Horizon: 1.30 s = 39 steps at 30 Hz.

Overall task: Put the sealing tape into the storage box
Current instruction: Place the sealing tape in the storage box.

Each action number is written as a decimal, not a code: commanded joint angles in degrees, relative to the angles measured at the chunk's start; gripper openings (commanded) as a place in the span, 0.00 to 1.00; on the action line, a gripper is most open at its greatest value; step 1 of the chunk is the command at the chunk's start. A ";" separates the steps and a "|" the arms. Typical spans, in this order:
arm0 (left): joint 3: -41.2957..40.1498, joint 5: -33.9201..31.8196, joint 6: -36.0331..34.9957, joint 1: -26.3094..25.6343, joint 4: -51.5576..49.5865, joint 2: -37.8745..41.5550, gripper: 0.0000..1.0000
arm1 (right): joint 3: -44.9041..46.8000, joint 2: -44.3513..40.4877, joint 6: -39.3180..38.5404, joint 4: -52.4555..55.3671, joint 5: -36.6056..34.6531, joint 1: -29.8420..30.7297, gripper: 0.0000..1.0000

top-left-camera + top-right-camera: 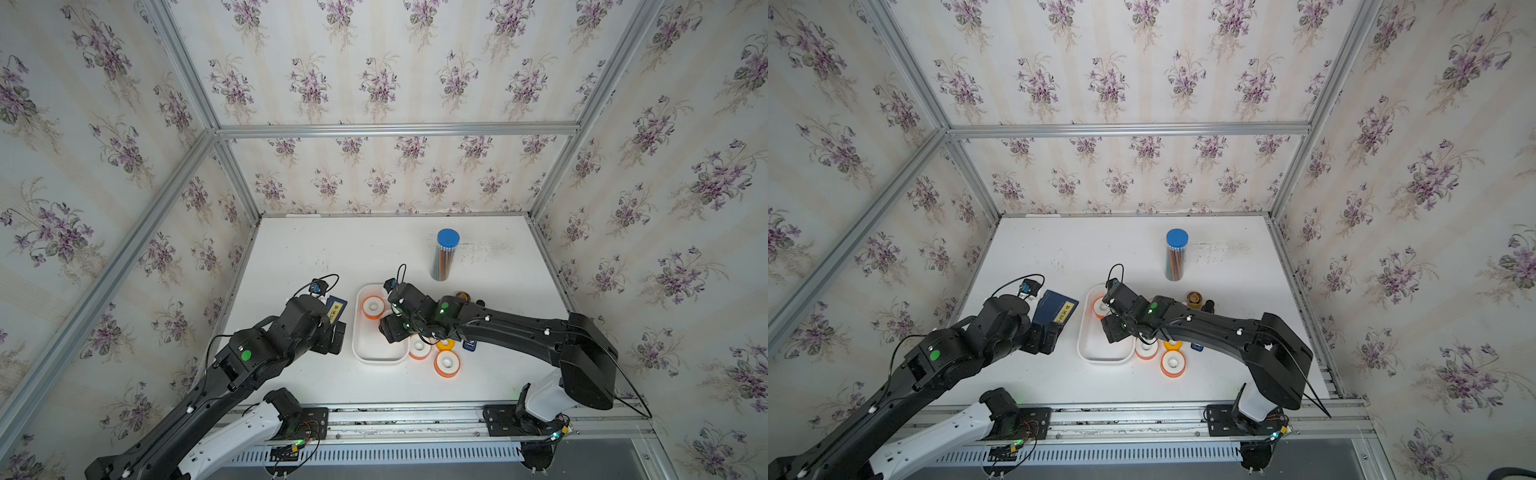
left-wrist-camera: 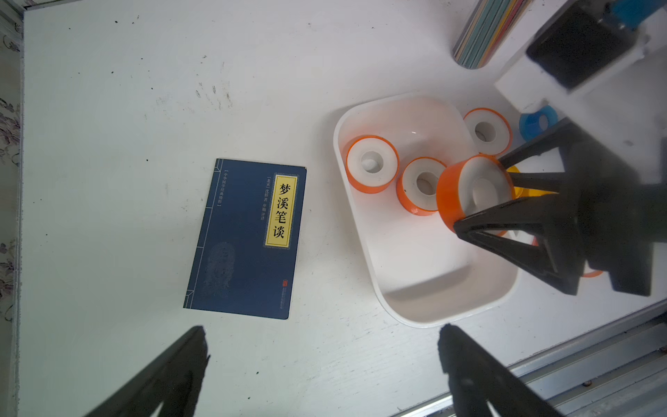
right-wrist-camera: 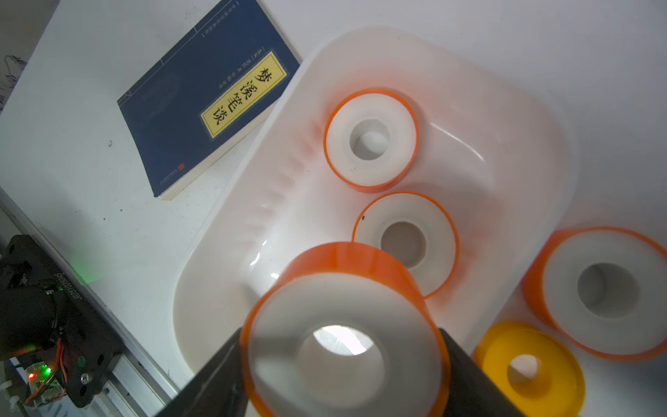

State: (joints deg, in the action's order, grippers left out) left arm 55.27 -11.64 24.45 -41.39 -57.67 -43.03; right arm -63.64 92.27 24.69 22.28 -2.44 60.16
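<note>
Right wrist view: the right jaws are clamping the held roll (image 3: 343, 346), an orange-rimmed piece of the sealing tape, and are carrying it tilted in the air above the storage box (image 3: 245, 224). The box is sitting near the middle of the worktop (image 1: 311, 257), somewhat toward the edge where the arms are mounted. A first boxed roll (image 3: 371, 140) and a second boxed roll (image 3: 404, 243) are lying flat inside, close together. Just outside the box wall on the right arm's side, a loose orange roll (image 3: 606, 292) and a yellow roll (image 3: 530, 368) are waiting on the worktop. The left jaws are standing wide apart and empty, hovering beside the box near a navy booklet (image 2: 245, 238).

Risks, as a judgement:
- **Landing on its rim:** the held roll is hanging at a slant, so on release it is likely to land on its rim and wheel away.
- **Striking the second boxed roll:** it is hanging partly over that roll, so it may strike it, bounce and tip over the shallow wall.
- **Release point too far out:** it appears to be hanging toward the wall beside the loose rolls, so letting go a little too far out is risking a drop onto the worktop.
- **Descending too low:** the jaws may nudge the boxed rolls or shove the light box.
</note>
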 commanded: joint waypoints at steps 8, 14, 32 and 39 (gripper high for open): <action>0.11 -1.72 0.38 0.03 0.39 0.92 1.00 | -1.68 7.66 1.29 -4.64 3.42 1.68 0.66; 0.02 -1.72 0.43 -0.09 0.53 1.09 1.00 | -2.82 11.09 1.38 -5.15 3.69 1.74 0.66; 0.07 -1.54 0.41 -0.10 0.47 0.58 1.00 | -11.37 19.80 0.77 -2.63 0.98 2.46 0.71; -0.10 -1.39 0.34 -0.14 0.36 0.42 1.00 | -12.69 21.04 0.21 -1.97 -0.81 2.76 0.76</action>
State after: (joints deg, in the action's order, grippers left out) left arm 55.16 -12.82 24.62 -41.60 -57.69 -42.48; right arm -75.77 112.99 25.50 19.42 -1.69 62.72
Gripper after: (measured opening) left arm 0.998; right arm 0.758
